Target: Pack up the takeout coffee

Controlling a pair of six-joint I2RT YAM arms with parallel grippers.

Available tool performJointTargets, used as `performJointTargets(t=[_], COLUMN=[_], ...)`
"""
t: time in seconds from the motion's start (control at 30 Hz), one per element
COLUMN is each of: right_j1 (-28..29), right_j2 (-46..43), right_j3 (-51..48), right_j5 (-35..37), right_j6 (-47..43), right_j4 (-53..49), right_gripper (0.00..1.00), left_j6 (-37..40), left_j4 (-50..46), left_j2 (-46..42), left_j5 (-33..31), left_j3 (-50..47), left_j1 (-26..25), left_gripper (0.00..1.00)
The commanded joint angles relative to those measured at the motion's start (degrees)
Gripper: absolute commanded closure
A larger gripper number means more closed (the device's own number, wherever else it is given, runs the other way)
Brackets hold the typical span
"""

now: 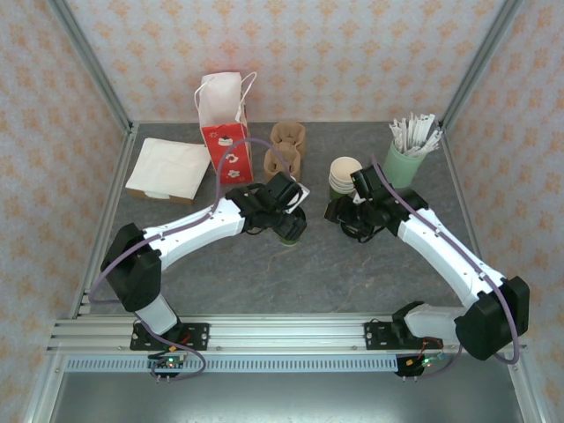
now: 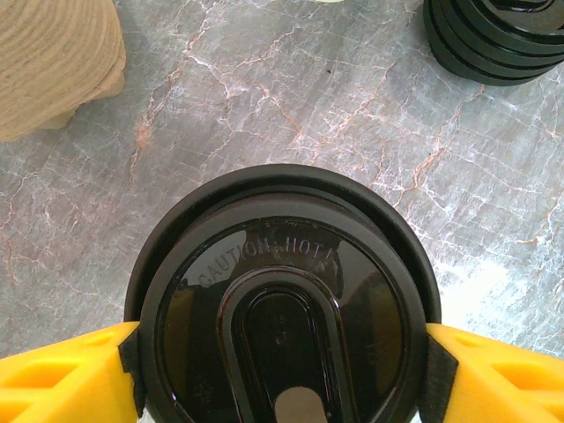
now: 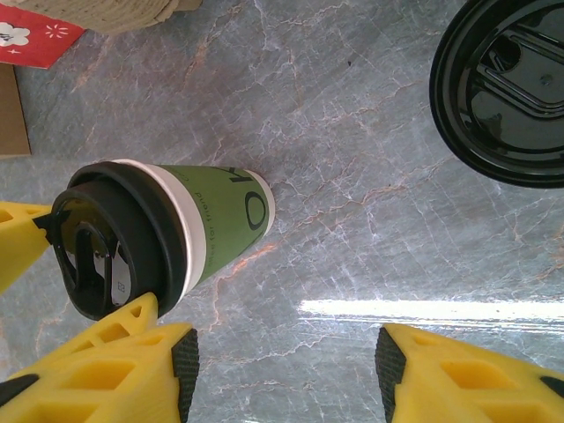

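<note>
A takeout coffee (image 1: 293, 231), a green paper cup with a black lid (image 2: 282, 308), stands upright on the table near the middle. My left gripper (image 1: 286, 216) comes down over it. Its yellow fingers (image 2: 62, 374) press their black pads against both sides of the lid rim, with no gap showing. In the right wrist view the same cup (image 3: 211, 216) sits to the left. My right gripper (image 3: 286, 370) hangs open over bare table just right of the cup, with nothing between its fingers (image 3: 476, 379).
A stack of black lids (image 2: 502, 40) lies right of the cup. Behind it stand a stack of paper cups (image 1: 345, 174) and a mint cup of white sticks (image 1: 405, 159). A brown pulp carrier (image 1: 286, 145), a red-and-white bag (image 1: 225, 123) and napkins (image 1: 167, 167) sit at the back.
</note>
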Motion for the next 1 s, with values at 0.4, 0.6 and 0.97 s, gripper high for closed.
performJointTargets(t=[0.4, 0.6, 0.97], right_j1=[-0.10, -0.14, -0.17], right_j2=[0.45, 0.45, 0.40], right_j3=[1.15, 1.10, 1.39], right_j5=[-0.64, -0.74, -0.62], right_j6=[-0.44, -0.23, -0.46], right_j4=[0.23, 0.23, 0.11], right_gripper=[0.43, 0.43, 0.43], left_j6=[0.67, 0.78, 0.17], left_j4=[-0.82, -0.94, -0.44], left_j2=[1.05, 1.06, -1.22], left_j5=[0.39, 0.39, 0.52], left_j3=[2.36, 2.89, 2.98], left_j1=[-0.37, -0.39, -0.41], left_gripper=[0.19, 0.17, 0.13])
